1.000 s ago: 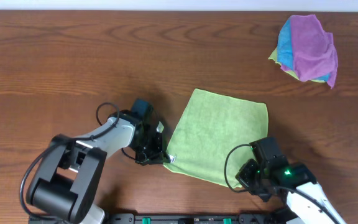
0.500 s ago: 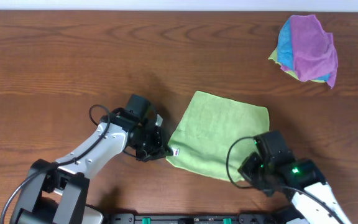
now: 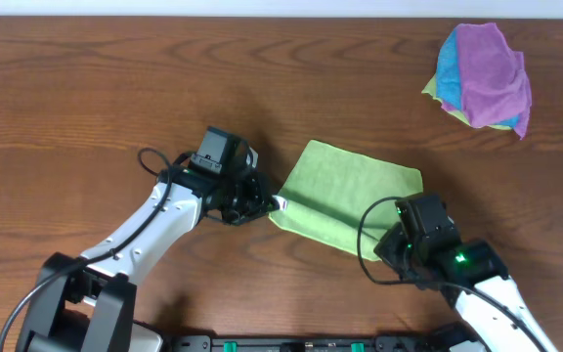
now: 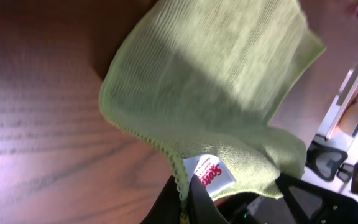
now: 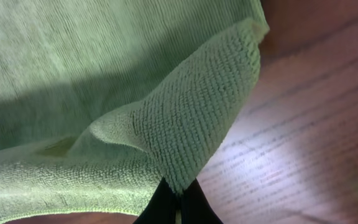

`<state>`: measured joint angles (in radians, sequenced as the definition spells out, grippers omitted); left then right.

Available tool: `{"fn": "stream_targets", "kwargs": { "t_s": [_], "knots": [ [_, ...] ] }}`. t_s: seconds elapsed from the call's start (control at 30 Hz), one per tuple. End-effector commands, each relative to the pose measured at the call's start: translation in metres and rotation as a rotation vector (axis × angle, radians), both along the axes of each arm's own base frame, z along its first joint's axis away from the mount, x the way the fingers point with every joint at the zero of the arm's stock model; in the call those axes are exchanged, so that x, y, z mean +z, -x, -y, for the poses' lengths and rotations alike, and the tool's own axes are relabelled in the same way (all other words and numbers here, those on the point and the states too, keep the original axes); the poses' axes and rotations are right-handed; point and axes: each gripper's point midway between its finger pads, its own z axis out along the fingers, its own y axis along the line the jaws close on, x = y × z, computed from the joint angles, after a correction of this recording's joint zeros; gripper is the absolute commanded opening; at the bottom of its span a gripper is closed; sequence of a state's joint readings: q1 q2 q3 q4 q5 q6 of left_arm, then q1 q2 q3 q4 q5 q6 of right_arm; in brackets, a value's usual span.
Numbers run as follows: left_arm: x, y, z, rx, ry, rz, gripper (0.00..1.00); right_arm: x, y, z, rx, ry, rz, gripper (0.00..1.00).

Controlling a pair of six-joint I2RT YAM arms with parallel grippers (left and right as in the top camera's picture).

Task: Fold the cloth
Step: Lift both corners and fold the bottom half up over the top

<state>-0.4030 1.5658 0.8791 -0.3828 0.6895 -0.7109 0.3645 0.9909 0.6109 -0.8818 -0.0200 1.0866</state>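
Observation:
The lime-green cloth (image 3: 350, 196) lies near the table's front centre, with its near edge lifted off the wood. My left gripper (image 3: 270, 205) is shut on the cloth's near-left corner, by the small white tag (image 4: 209, 174); the green hem (image 4: 178, 177) runs between its fingers. At the near-right corner my right gripper (image 3: 387, 249) is shut on the cloth, and a raised fold of cloth (image 5: 191, 118) rises from its fingertips. The far edge of the cloth rests flat on the table.
A heap of purple, blue and yellow-green cloths (image 3: 482, 78) sits at the far right corner. The brown wooden table (image 3: 115, 88) stretches out to the left and behind the cloth. The table's front edge with black fixtures (image 3: 291, 342) is close below both arms.
Both grippers have moved away from the front edge toward the far side, carrying the near corners of the cloth with them. The cloth's visible area has shrunk as its near part lifts over.

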Motion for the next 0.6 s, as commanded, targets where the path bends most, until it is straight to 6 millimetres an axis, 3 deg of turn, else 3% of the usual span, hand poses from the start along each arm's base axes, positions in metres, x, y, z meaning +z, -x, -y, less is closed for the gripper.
{"fn": "stream_targets", "kwargs": {
  "t_s": [0.0, 0.4, 0.57],
  "knots": [
    [0.001, -0.013, 0.005, 0.025, -0.013, 0.032, 0.06, 0.003, -0.01, 0.006, 0.013, 0.055, 0.038, 0.01],
    [0.002, -0.045, 0.02, 0.068, 0.011, 0.139, 0.06, 0.011, -0.032, 0.02, 0.016, 0.148, 0.139, 0.01],
    [0.005, -0.068, 0.031, 0.068, 0.012, 0.149, 0.06, 0.014, -0.04, 0.032, 0.003, 0.165, 0.163, 0.01]
  ]
}}
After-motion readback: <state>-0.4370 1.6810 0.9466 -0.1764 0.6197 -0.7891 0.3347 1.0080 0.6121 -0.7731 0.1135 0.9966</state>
